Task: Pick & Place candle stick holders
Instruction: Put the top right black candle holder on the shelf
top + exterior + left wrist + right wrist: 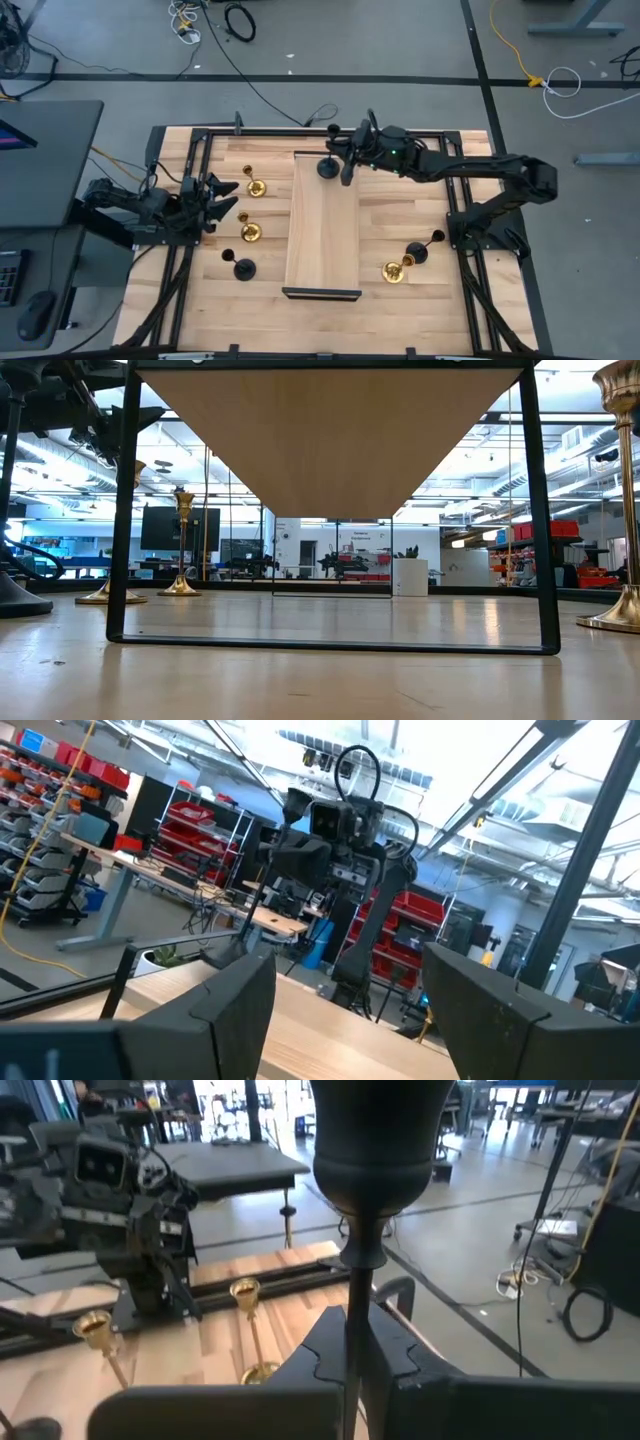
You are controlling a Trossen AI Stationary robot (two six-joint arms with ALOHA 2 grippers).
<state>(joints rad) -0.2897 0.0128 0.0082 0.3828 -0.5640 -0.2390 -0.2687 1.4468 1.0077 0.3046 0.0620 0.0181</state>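
Note:
My right gripper (346, 166) reaches over the far end of the raised wooden board (322, 240) and is shut on a black candle stick holder (328, 167). The holder's cup (380, 1140) is at the top middle of the right wrist view. My left gripper (226, 198) is open and empty at the table's left, near two gold holders (256, 186) (249, 232) and a black one (243, 268), all standing on their bases. On the right stand a gold holder (394, 271) and a black one (418, 252). My right gripper pinches the black holder's thin stem (355, 1295) between its two fingers, below the cup. The fingers come level from the table's right side and lie across the stem. The holder stands upright; whether its base (328, 168) touches the board I cannot tell.
The board stands on a black metal frame (125, 510) and runs from near to far down the table's middle. Black rails (300, 133) edge the table. In the low view, gold holders (181, 550) (620, 560) stand on either side of the frame.

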